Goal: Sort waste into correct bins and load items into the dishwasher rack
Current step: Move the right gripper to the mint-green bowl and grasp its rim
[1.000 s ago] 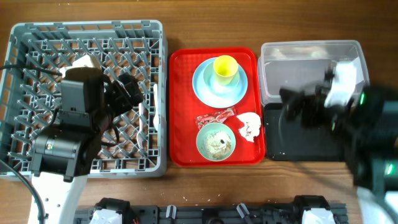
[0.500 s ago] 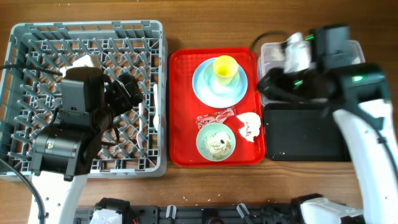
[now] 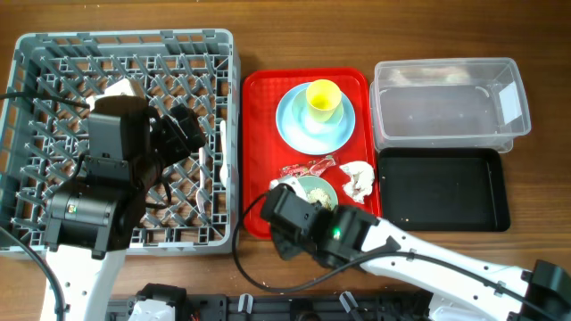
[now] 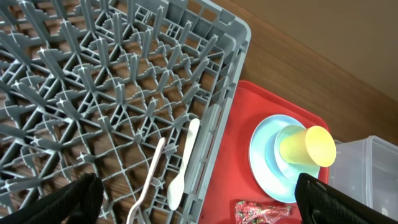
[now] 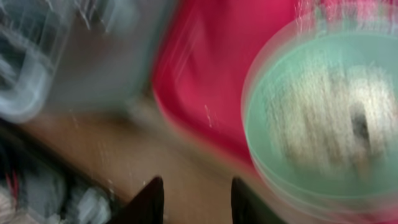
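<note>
Left end effector (image 4: 205, 202), spread wide, above the dishwasher rack (image 3: 125, 37) at 9 o'clock; right end effector (image 5: 196, 199), narrowly parted, pinching nothing, beside the mint green bowl (image 5: 311, 118), 6 o'clock.

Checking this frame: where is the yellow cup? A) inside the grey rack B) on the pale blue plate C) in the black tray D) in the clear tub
B: the overhead view shows the yellow cup standing on the pale blue plate, which sits on the red tray.
</note>
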Available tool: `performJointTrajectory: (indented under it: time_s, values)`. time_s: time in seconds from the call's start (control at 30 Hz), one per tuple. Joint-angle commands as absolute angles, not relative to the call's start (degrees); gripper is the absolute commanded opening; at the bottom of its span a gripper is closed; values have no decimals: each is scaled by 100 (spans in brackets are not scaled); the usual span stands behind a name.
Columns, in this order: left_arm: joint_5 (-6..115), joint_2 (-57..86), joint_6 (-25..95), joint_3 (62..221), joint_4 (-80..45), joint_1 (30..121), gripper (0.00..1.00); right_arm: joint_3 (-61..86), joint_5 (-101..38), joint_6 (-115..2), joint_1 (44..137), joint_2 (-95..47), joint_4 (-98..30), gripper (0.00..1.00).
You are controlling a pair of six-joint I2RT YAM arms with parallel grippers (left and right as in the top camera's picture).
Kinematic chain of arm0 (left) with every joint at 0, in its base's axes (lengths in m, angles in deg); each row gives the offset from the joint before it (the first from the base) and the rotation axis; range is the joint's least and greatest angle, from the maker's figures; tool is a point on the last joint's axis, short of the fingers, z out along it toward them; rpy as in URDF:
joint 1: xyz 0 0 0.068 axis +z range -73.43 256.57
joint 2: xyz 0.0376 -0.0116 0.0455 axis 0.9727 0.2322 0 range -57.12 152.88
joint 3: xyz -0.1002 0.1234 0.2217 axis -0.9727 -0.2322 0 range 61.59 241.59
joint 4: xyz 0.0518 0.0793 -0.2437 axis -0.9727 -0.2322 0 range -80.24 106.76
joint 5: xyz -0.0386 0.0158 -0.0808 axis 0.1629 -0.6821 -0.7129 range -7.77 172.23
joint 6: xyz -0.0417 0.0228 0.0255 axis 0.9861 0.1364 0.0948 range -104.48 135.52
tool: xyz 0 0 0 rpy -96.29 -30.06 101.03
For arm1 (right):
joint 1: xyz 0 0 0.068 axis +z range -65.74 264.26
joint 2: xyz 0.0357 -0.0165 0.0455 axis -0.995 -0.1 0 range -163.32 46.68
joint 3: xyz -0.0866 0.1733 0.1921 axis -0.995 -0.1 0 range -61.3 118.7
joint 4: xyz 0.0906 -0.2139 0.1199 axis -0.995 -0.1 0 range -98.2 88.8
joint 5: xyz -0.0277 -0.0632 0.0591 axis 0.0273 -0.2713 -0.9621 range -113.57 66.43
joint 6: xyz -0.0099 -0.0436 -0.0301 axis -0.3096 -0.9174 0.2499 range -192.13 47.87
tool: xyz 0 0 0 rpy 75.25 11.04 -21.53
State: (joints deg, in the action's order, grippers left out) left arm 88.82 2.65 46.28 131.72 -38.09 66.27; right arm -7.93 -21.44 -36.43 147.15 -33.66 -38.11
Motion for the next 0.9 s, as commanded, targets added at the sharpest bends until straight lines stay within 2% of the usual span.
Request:
performJointTrajectory:
  time_s: [0.0, 0.43, 0.87]
  values:
    - [8919, 256, 4619, 13205, -3796, 6672, 100, -1176, -1055, -3794, 14801, -3377, -3446, 34]
    - [8919, 256, 4619, 13207, -3796, 6672, 100, -1289, -1199, -4537, 14794, -3949, -2880, 31]
    - [8919, 256, 4622, 13205, -3796, 6672, 100, -1289, -1201, -4539, 14794, -4236, -2886, 30]
